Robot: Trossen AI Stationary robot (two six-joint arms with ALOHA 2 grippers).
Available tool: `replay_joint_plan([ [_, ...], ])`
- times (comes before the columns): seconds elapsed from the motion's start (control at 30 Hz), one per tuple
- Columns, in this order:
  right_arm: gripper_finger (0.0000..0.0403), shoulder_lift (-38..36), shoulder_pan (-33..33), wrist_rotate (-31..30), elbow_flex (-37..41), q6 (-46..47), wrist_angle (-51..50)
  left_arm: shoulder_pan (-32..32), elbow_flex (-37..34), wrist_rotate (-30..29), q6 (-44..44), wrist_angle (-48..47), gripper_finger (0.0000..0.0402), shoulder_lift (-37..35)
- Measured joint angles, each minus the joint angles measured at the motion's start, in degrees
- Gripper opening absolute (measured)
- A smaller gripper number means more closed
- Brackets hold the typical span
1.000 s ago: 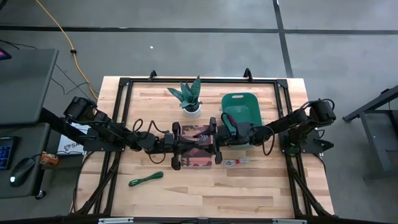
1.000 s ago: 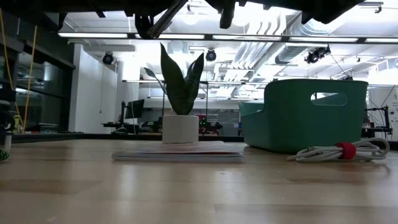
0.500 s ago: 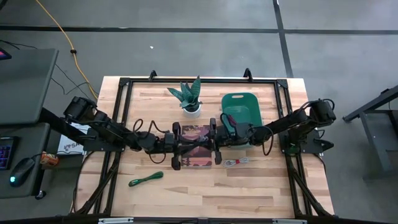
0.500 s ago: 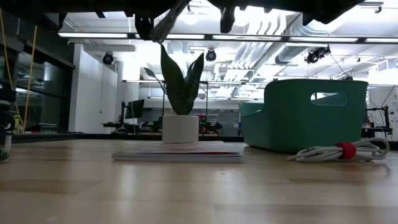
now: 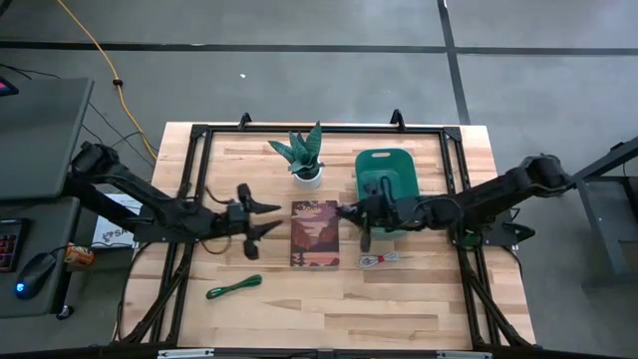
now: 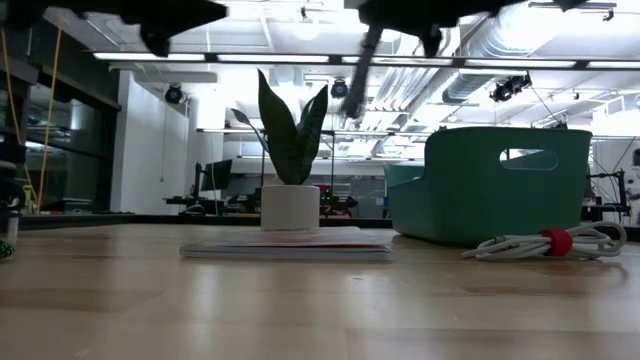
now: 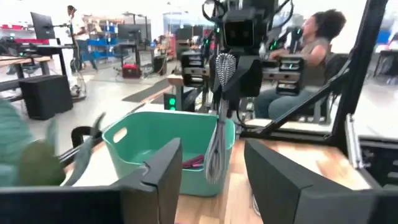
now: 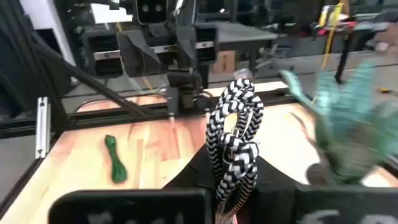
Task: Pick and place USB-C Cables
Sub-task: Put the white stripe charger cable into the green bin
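Overhead strip lights and a busy workshop sit behind a pale wooden worktop (image 5: 329,299) with a black frame round it. From where I stand, the job looks partly done. Inside the green bin (image 5: 387,172), at about two o'clock from the notebook (image 5: 315,233), the left wrist view shows a maroon-pink cable (image 7: 194,162) already lying in the bottom.

The right tool (image 5: 349,212) hangs between the notebook and the bin, pressed together on a grey braided cable (image 8: 235,143) whose black-and-white weave dangles from it; I'd judge this one is on its way to the bin. The left tool (image 5: 267,216), at nine o'clock from the notebook, has its fingers spread and carries nothing.

Two cables look untouched: a green cable (image 5: 234,287) at seven o'clock from the notebook, and a whitish cable with a red band (image 5: 379,259) at four o'clock, just in front of the bin. A potted plant (image 5: 304,156) stands at twelve.
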State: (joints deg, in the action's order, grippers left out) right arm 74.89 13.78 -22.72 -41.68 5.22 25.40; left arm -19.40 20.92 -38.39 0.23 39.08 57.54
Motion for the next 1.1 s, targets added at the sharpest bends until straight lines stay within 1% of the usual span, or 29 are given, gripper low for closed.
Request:
replay_joint_plan([
  [0.17,0.0007,-11.3,1.0,-2.9,8.6,-0.1,0.0,-1.6,-7.6,-0.2,0.0,-0.4,0.0156,-13.1],
  [0.3,0.0007,-19.0,1.8,-4.0,13.6,0.4,0.1,-2.2,-11.3,0.2,0.0,-0.3,0.0156,-19.7],
  [0.43,0.0007,-22.8,2.1,-4.3,16.3,1.2,0.5,-2.2,-12.0,0.2,0.0,-0.2,0.0156,-21.7],
  [0.7,0.0007,-22.3,2.1,-4.7,16.4,1.7,1.0,-2.2,-12.0,0.2,0.0,-0.3,0.0156,-21.3],
  [0.77,0.0007,-22.3,2.1,-6.3,16.4,3.0,1.0,-2.2,-12.0,0.2,0.0,-0.3,0.0156,-21.3],
  [0.87,0.0007,-22.0,2.1,-11.2,14.3,5.2,-1.8,-2.2,-12.0,0.2,0.0,-0.1,0.0156,-21.3],
  [0.93,0.0007,-21.1,1.7,-14.9,11.2,5.5,-6.7,-2.2,-12.0,0.2,0.0,-0.1,0.0156,-21.3],
  [1.0,0.0007,-19.6,0.5,-18.3,7.1,6.8,-13.6,-2.2,-12.0,0.2,0.0,0.0,0.0156,-21.3],
  [1.1,0.0007,-17.2,-3.2,-19.4,-1.5,10.1,-28.2,-2.1,-12.0,0.2,0.0,0.2,0.0156,-21.4],
])
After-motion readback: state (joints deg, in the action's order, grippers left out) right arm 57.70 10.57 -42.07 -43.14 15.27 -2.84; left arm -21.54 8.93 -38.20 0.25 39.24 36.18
